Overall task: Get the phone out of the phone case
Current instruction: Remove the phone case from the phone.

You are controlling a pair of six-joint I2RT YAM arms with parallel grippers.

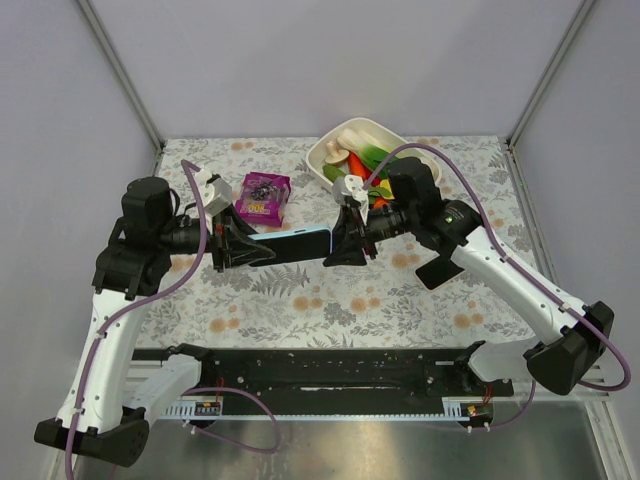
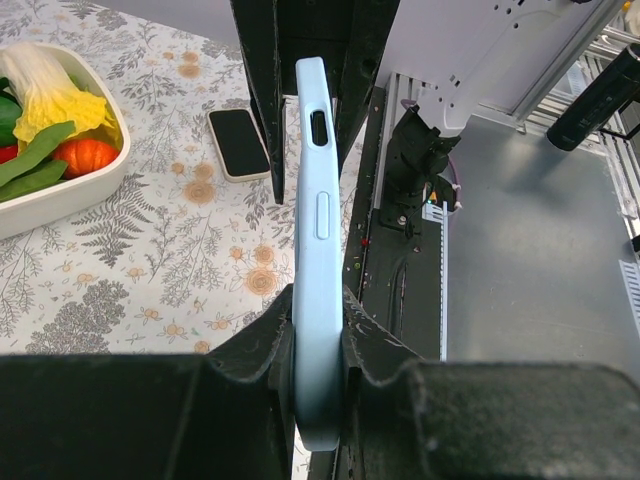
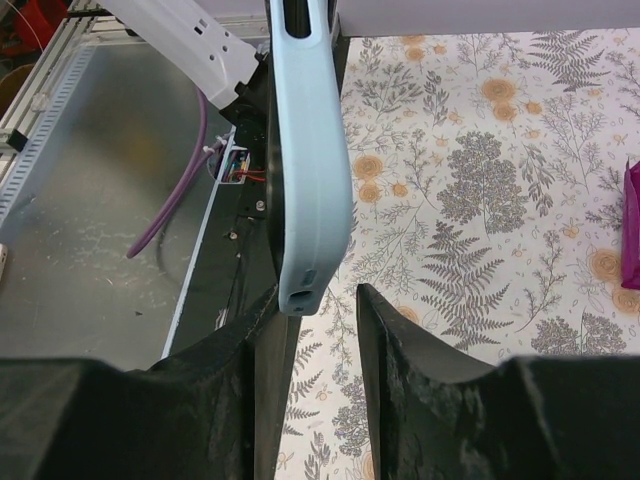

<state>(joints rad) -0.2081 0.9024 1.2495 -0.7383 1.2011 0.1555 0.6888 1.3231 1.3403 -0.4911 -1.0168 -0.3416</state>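
Note:
A light blue phone case (image 1: 292, 240) hangs level above the flowered table, between the two grippers. My left gripper (image 1: 243, 245) is shut on its left end; in the left wrist view both fingers press the case (image 2: 317, 220) edge-on at the gripper (image 2: 318, 322). My right gripper (image 1: 342, 243) stands open at the other end. There the case tip (image 3: 305, 200) lies beside one finger of the gripper (image 3: 318, 295), with a gap to the other. A black-screened phone (image 1: 437, 270) lies flat on the table under the right arm, seen too as the phone (image 2: 239, 143).
A cream bowl (image 1: 322, 160) of toy vegetables stands at the back, right of centre, and shows as the bowl (image 2: 60, 200) in the left wrist view. A purple packet (image 1: 264, 195) lies behind the left gripper. The black rail (image 1: 320, 370) runs along the near edge.

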